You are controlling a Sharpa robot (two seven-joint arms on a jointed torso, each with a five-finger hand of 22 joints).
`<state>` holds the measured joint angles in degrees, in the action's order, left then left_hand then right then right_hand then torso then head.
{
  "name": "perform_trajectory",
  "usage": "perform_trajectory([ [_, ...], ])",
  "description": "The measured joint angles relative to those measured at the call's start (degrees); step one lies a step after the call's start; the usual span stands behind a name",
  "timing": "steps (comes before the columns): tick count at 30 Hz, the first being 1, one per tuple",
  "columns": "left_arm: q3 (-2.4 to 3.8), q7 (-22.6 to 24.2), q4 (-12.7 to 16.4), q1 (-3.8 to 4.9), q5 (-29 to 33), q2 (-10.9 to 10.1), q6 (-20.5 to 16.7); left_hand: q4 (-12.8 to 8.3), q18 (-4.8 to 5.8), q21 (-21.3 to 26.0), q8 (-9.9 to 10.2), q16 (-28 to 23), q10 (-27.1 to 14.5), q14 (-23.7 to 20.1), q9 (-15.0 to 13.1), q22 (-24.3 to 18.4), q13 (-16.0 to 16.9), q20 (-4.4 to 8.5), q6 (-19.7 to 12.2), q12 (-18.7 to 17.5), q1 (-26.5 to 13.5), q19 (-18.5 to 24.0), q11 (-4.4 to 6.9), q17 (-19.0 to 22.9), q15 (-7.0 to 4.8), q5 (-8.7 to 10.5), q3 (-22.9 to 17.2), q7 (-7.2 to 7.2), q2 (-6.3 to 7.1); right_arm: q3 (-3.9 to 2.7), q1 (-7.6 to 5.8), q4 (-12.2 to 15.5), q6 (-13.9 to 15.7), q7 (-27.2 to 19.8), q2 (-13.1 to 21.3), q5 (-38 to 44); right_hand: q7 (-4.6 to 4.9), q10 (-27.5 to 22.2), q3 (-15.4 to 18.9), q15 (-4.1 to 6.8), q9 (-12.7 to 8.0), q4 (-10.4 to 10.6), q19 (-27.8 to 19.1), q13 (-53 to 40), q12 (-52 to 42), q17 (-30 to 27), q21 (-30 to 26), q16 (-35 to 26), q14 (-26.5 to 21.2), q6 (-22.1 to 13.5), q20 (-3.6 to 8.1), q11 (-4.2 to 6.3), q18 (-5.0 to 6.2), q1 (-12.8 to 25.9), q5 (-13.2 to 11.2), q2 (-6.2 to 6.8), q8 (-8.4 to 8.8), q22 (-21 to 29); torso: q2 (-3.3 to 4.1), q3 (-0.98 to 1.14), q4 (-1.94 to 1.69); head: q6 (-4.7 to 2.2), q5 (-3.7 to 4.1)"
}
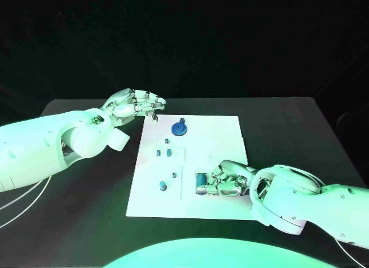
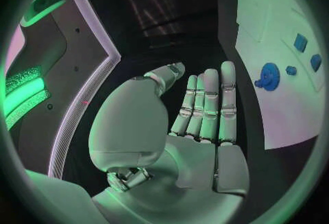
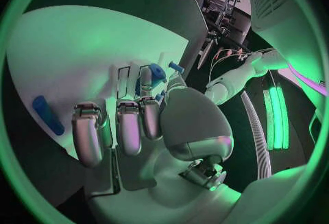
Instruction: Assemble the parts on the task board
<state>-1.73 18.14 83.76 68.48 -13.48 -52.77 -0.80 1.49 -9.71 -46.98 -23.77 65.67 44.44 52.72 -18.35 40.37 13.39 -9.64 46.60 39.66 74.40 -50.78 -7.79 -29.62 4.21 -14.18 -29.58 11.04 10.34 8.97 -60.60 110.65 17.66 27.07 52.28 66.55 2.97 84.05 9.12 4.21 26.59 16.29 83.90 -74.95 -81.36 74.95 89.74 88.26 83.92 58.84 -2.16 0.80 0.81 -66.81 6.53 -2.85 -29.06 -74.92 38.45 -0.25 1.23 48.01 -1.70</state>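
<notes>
The white task board (image 1: 208, 167) lies mid-table. A blue gear (image 1: 178, 129) sits near its far edge, also seen as the gear (image 2: 268, 77) in the left wrist view. Two small blue parts (image 1: 164, 152) stand in the board's left middle, and two more parts (image 1: 164, 186) are nearer me. A blue cylinder (image 1: 201, 180) lies flat just left of my right hand (image 1: 226, 180), whose fingers (image 3: 117, 130) curl down over the board with nothing in them; the cylinder (image 3: 46, 115) stays apart from them. My left hand (image 1: 136, 103) hovers at the board's far left corner, fingers (image 2: 209, 103) straight and empty.
Black table (image 1: 297, 128) surrounds the board on all sides. My left forearm (image 1: 47, 145) crosses the table's left side and my right forearm (image 1: 313, 201) covers the board's near right corner. Shallow rectangular recesses (image 3: 123, 78) mark the board.
</notes>
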Motion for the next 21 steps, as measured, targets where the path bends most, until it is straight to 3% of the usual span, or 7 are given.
perform_trajectory([
  [8, 0.0, 0.0, 0.0, 0.0, 0.0, -0.1, 0.0, 0.0, 0.0, 0.0, 0.0, 0.0, 0.0, 0.0, 0.0, 0.0, 0.0, 0.0, 0.0, 0.0, 0.3, 0.0, 0.0, 0.0, 0.0, 0.0, 0.0, 0.0, -0.26, 0.01, 0.04, -0.8, -0.8, 0.2, -0.2, 1.1, 0.0, -0.1, -1.4, -0.05, -0.6, -0.3, 0.0, -0.3, -0.6, 0.0, 0.0, 0.2, 0.0, 0.0, 0.0, -0.15, 0.0, -5.9, -0.6, 0.0, 0.0, 0.0, 0.03, -0.02, 0.04, 0.05, -0.12],
  [15, 0.0, -0.1, 0.1, 0.0, 0.0, -0.2, 0.0, 0.0, 0.0, 0.0, 0.0, 0.0, 0.0, 0.0, -0.1, 0.0, 0.0, 0.0, 0.0, 0.0, 0.3, 0.0, 0.0, 0.1, 0.0, 0.0, 0.0, 0.0, -0.26, 0.0, 0.04, -1.6, -0.7, 1.2, -0.6, 2.2, 0.0, -0.2, -3.4, 0.32, -1.1, 0.3, 0.2, -0.3, -0.5, 0.0, 0.0, 0.2, 0.1, 0.0, 0.21, 0.17, 0.0, -6.5, -0.6, -0.17, 0.0, 0.0, 0.03, 0.06, 0.01, 0.12, -0.13],
  [21, 0.0, -0.1, 0.1, 0.0, 0.0, -0.3, 0.0, 0.0, 0.0, 0.0, 0.0, 0.0, 0.0, 0.0, -0.1, 0.0, 0.0, 0.22, 0.0, 0.0, 0.3, -0.2, 0.0, 0.1, 0.0, 0.0, 0.0, 0.0, -0.26, 0.08, 0.13, -2.1, -0.7, 1.8, -0.8, 2.6, 0.0, -0.2, -3.6, 0.35, -1.3, 0.5, 0.2, -0.4, -0.3, 0.0, 0.0, 0.2, 0.1, 0.0, 0.21, 0.23, 0.0, -3.6, -0.7, -3.08, 0.0, 0.0, 0.05, 0.05, 0.03, 0.1, -0.16],
])
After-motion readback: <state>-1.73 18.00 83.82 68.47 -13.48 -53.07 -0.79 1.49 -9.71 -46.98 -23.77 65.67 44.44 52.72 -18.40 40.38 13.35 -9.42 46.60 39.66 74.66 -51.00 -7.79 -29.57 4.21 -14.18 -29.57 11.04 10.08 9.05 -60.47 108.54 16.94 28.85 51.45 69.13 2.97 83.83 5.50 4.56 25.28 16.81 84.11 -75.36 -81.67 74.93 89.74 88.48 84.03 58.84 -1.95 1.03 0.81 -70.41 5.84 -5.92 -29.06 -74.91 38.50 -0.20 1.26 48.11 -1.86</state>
